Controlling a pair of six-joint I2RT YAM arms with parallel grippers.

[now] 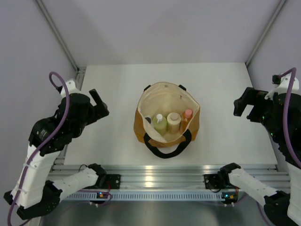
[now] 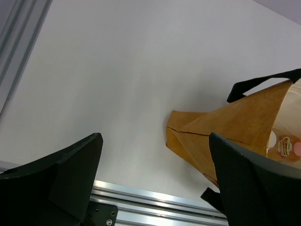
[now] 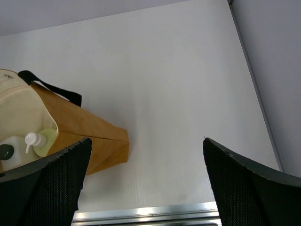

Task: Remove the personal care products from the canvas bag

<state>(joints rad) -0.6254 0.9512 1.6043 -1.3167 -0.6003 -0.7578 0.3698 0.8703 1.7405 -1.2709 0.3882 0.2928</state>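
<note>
The canvas bag (image 1: 141,126) stands open in the middle of the table, tan-orange with cream lining and black loop handles. Inside, in a row, stand a whitish bottle with dark cap (image 1: 148,120), a yellow-green bottle with white cap (image 1: 160,123), a beige wide-topped bottle (image 1: 173,120) and a slim orange bottle with pink cap (image 1: 186,117). My left gripper (image 1: 99,104) is open and empty, left of the bag and apart from it. My right gripper (image 1: 244,104) is open and empty, right of the bag. The bag shows in the left wrist view (image 2: 235,127) and the right wrist view (image 3: 70,122).
The white table (image 1: 113,89) ends at an aluminium rail (image 1: 160,176) along the near edge. Grey enclosure walls and slanted frame posts (image 1: 56,33) close in the back and sides. The arm bases sit below the rail.
</note>
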